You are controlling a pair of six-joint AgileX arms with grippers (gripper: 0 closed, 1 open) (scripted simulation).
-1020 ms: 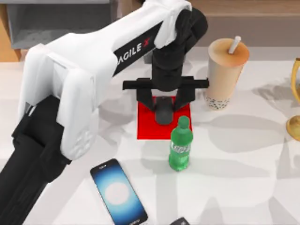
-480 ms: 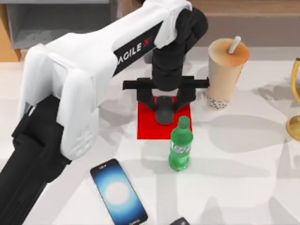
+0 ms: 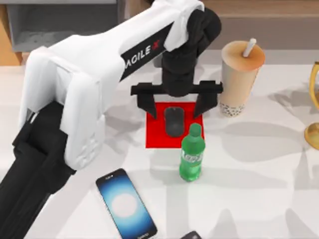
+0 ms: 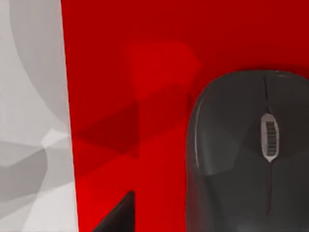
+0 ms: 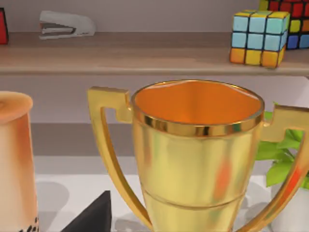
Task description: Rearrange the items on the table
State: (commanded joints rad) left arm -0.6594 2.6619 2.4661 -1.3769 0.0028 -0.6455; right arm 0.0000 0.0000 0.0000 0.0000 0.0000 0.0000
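Note:
The dark grey mouse [image 3: 174, 121] lies on the red mat [image 3: 157, 133], and also appears in the left wrist view [image 4: 246, 154]. My left gripper [image 3: 175, 105] hangs just above it, open, its fingers spread to either side of the mouse without touching it. A black smartphone [image 3: 125, 204] with a glowing screen lies near the front left of the table [image 3: 259, 189]. The tan bubble-tea cup [image 3: 239, 74] with a white straw stands right of the mat. My right gripper [image 5: 94, 217] sits low at the far right, facing a gold trophy [image 5: 198, 159].
A green soda bottle [image 3: 192, 154] stands upright at the mat's front right corner, close to the mouse. The gold trophy [image 3: 314, 119] is at the right edge. Shelf units run along the back, holding a stapler [image 5: 65, 24] and a colour cube [image 5: 258, 36].
My left gripper has opened, its fingers moving apart off the mouse. The mouse now lies free on the red mat.

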